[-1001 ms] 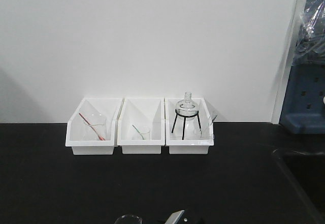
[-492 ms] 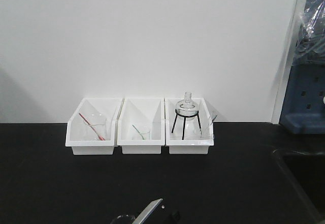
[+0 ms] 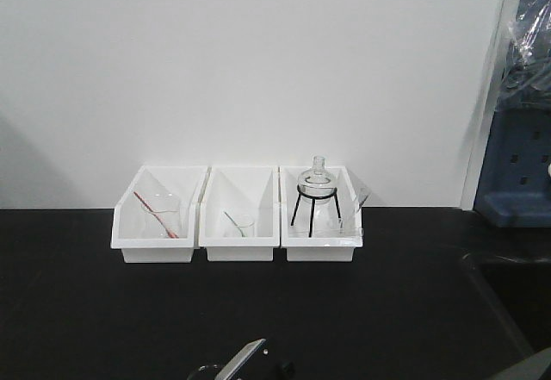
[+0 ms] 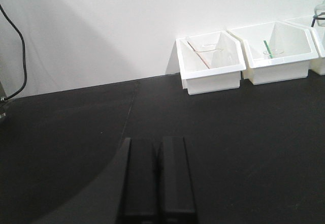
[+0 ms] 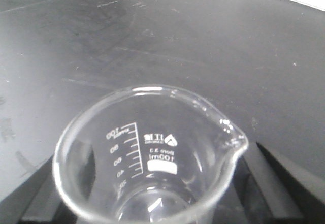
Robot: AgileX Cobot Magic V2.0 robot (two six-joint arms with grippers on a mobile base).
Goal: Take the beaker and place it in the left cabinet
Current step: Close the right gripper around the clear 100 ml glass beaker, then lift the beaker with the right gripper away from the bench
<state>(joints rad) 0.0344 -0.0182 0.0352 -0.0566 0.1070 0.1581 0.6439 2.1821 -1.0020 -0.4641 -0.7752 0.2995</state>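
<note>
Beaker [image 5: 147, 148] is being gripped, carry probably next
It's being pinched by the right gripper [image 5: 152, 186] over the black table [image 5: 101, 41]; left gripper [image 4: 158, 148] closed, empty. Left cabinet is being shown at the back of the table, the leftmost white bin.

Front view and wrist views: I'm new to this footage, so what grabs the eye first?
A clear glass beaker fills the right wrist view, its printed scale readable. In the front view, three white bins line the black table against a white wall, with a round flask on a black tripod in the rightmost.
</note>
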